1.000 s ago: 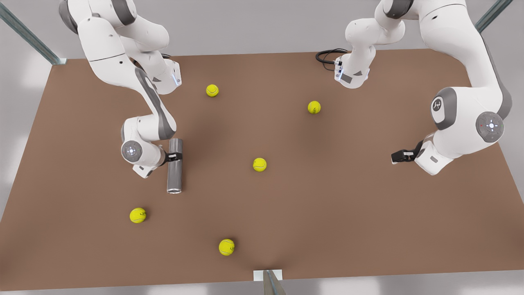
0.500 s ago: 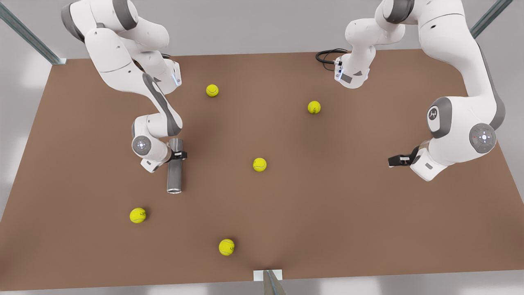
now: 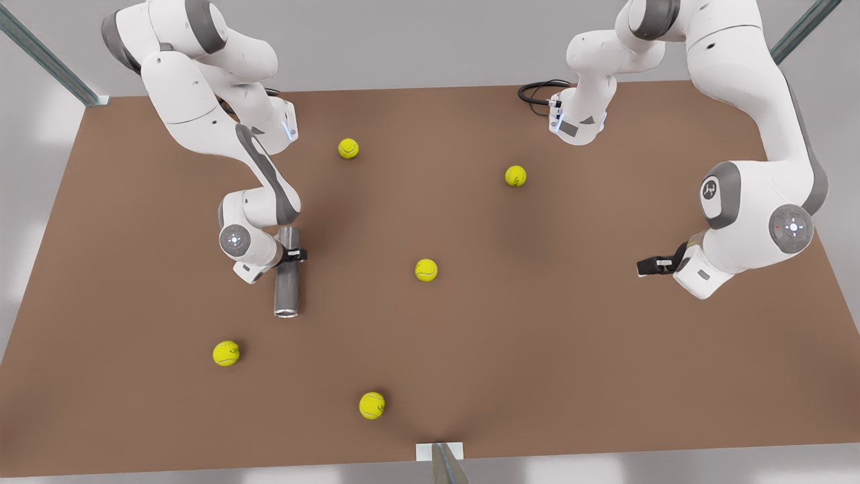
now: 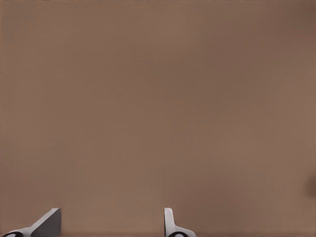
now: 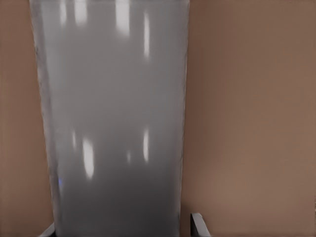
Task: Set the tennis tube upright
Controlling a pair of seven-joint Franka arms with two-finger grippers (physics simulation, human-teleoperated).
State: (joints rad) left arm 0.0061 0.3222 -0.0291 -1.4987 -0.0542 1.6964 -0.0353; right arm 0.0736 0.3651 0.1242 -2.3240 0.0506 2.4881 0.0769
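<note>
The tennis tube lies flat on the brown surface, rim end toward six o'clock. The right tool straddles its upper part. The left tool, fingers apart, waits at three o'clock.

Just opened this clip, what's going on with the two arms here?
The right gripper, at the front view's left, straddles the tennis tube, which lies flat on the brown table, not yet upright. The left gripper waits open over bare table at the front view's right. Five yellow tennis balls lie scattered around.
</note>
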